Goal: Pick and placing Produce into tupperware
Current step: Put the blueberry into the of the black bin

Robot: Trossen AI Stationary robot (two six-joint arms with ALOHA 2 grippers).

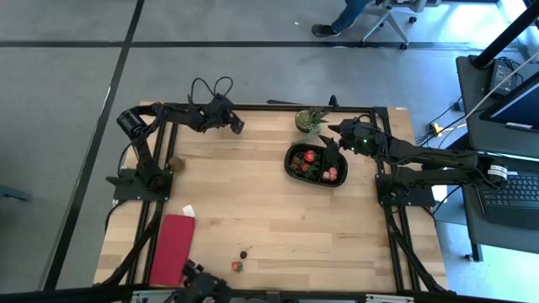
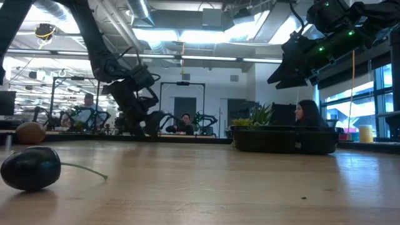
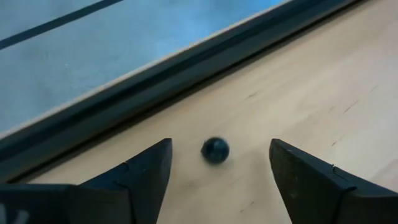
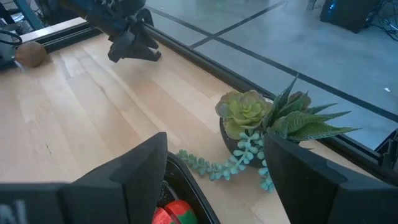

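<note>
My left gripper (image 1: pixel 237 125) is open near the table's far edge, pointing down. Its fingers stand on either side of a small dark berry (image 3: pixel 215 150) that lies on the wood, without touching it. The black oval tupperware (image 1: pixel 317 162) sits right of centre and holds several red and pink produce pieces (image 1: pixel 309 156). My right gripper (image 1: pixel 331 141) hangs open above the tupperware's far end, its rim (image 4: pixel 186 180) and a red piece (image 4: pixel 173 213) showing below the fingers. A dark berry (image 1: pixel 244 253) and a red piece (image 1: pixel 237 266) lie near the near edge.
A green potted plant (image 1: pixel 312 120) stands just beyond the tupperware, close to my right gripper. A brown round thing (image 1: pixel 176 163) lies at the left, a red cloth (image 1: pixel 173 248) at the near left corner, a small white scrap (image 1: pixel 188 209) beside it. People sit in the room beyond.
</note>
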